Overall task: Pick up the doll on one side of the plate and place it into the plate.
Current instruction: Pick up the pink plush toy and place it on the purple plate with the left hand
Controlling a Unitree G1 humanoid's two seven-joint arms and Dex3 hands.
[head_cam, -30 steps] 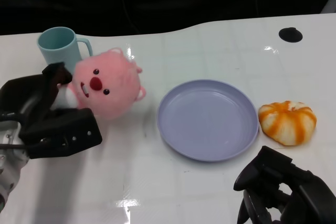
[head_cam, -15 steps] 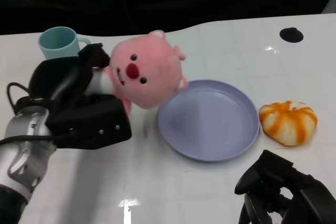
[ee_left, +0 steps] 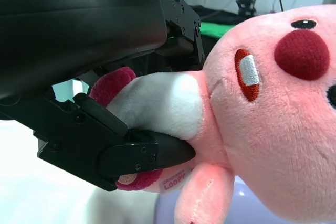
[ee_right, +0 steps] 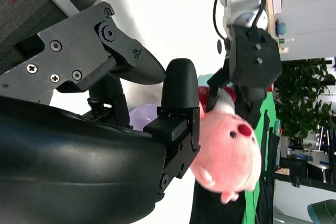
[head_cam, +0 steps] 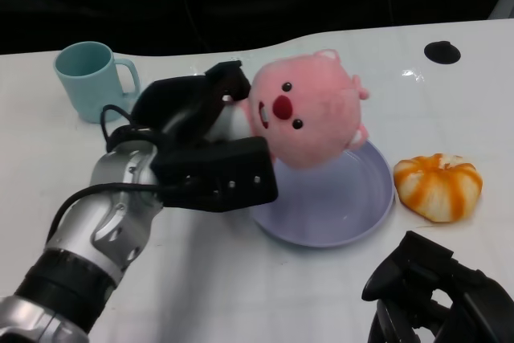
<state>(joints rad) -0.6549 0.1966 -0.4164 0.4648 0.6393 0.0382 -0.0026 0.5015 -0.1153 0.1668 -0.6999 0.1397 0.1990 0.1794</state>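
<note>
The left hand (head_cam: 201, 146) holds the doll (head_cam: 309, 118) above the plate (head_cam: 365, 206) at its 11 o'clock edge, fingers (ee_left: 142, 153) clamped on its soft, light-looking body; the right hand (head_cam: 438, 295) seems empty, fingers curled.

One doll (head_cam: 309, 118), one plate (head_cam: 353, 206), one mug (head_cam: 87, 78) and one orange-striped bun (head_cam: 438, 186), all at one desk (head_cam: 241, 295), with two robot hands: left (head_cam: 205, 158), right (head_cam: 438, 295).
</note>
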